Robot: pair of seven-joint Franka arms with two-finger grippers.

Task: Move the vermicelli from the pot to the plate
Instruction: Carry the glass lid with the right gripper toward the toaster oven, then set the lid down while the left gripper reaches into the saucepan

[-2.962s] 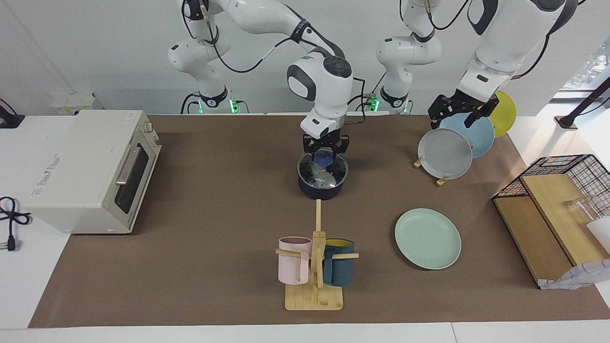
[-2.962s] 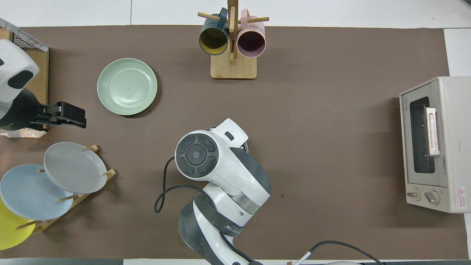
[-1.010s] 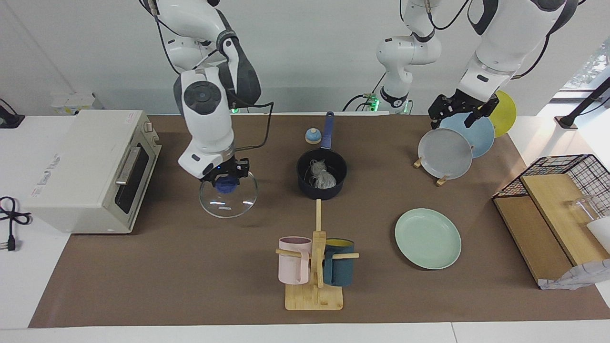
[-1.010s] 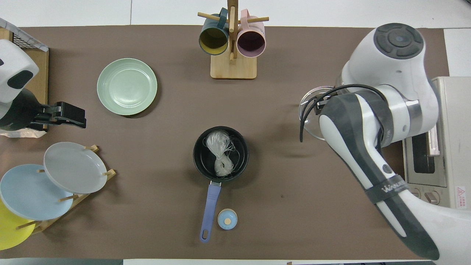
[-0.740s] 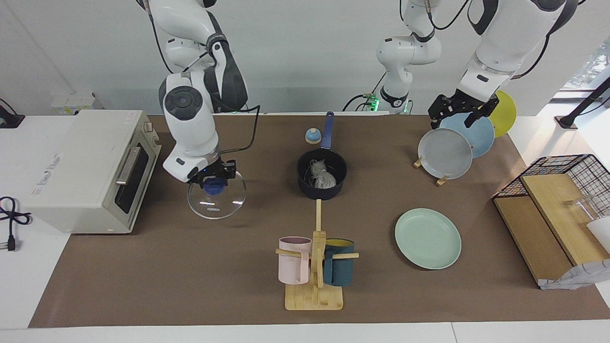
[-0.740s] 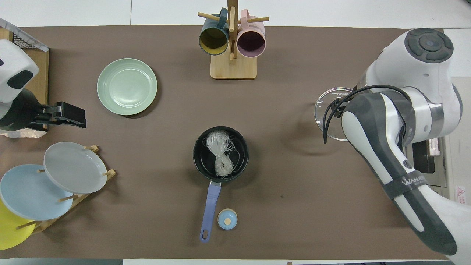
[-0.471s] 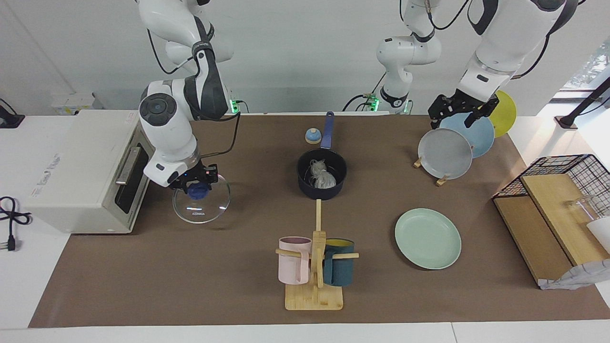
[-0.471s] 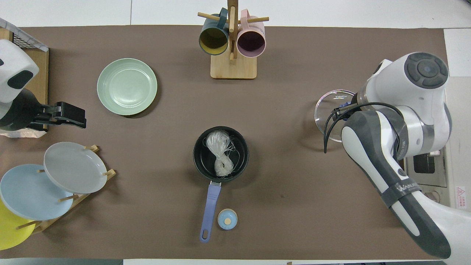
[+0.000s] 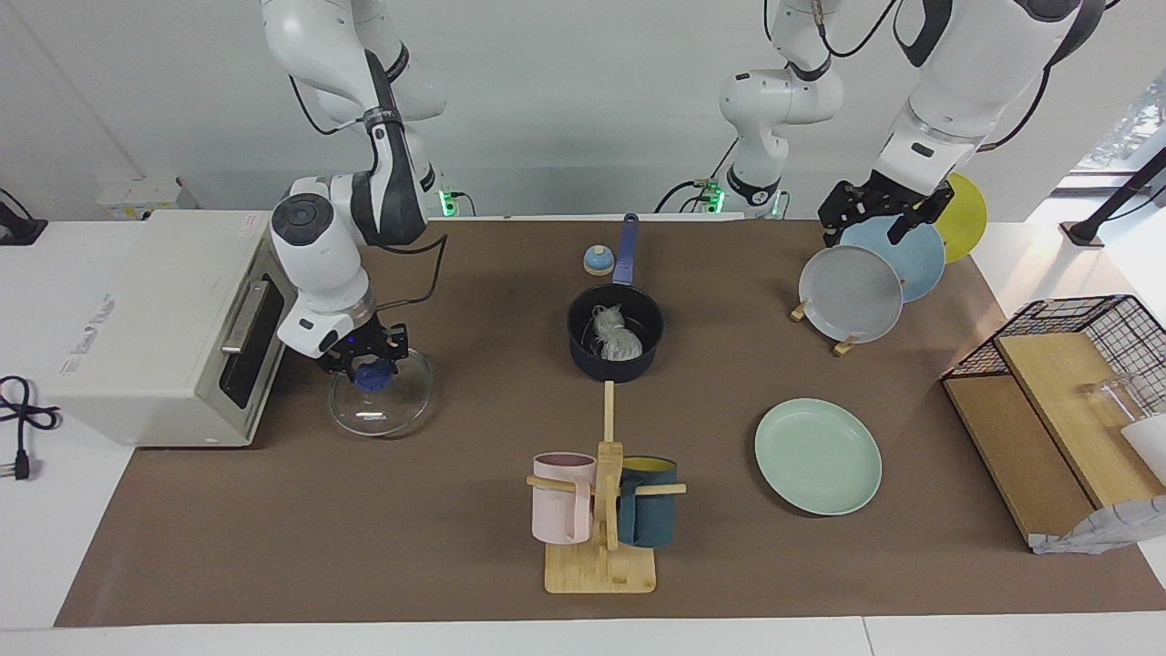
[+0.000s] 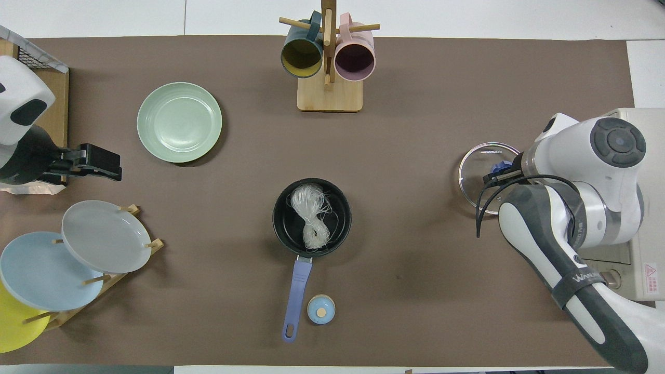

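Right pincer [image 9: 367, 363]: at the centre left of the facing view, low over the worktop [image 9: 437, 519], its fingers closed on the blue knob of the glass lid [image 9: 381, 394]; whether the lid rests on the worktop or hangs just above it cannot be told.
Glass lid: clear and round, just beside the front of the toaster oven [image 9: 173, 319]; in the overhead view it shows at the centre right [image 10: 486, 174], partly under the right arm.
Left pincer [image 9: 870, 211]: at the upper right of the facing view, up in the air over the plate rack [image 9: 824, 333]; this arm waits; its fingers are apart.
Pot [image 9: 616, 342]: uncovered, at the middle of the facing view, its long blue handle pointing toward the robots; in the overhead view, centre of the frame [image 10: 311, 210].
Vermicelli [image 10: 310, 214]: a whitish bundle lying inside the pot, seen in the facing view too [image 9: 616, 335].
Plate [image 9: 818, 456]: mint green and bare, flat on the worktop at the lower right of the facing view, well apart from the pot; upper left in the overhead view [image 10: 179, 122].
Mug stand [image 9: 601, 510]: lower centre of the facing view, bearing a pink mug [image 9: 562, 497] and a dark teal mug [image 9: 649, 515].
Small blue round object [image 9: 598, 260]: just beside the pot's handle.
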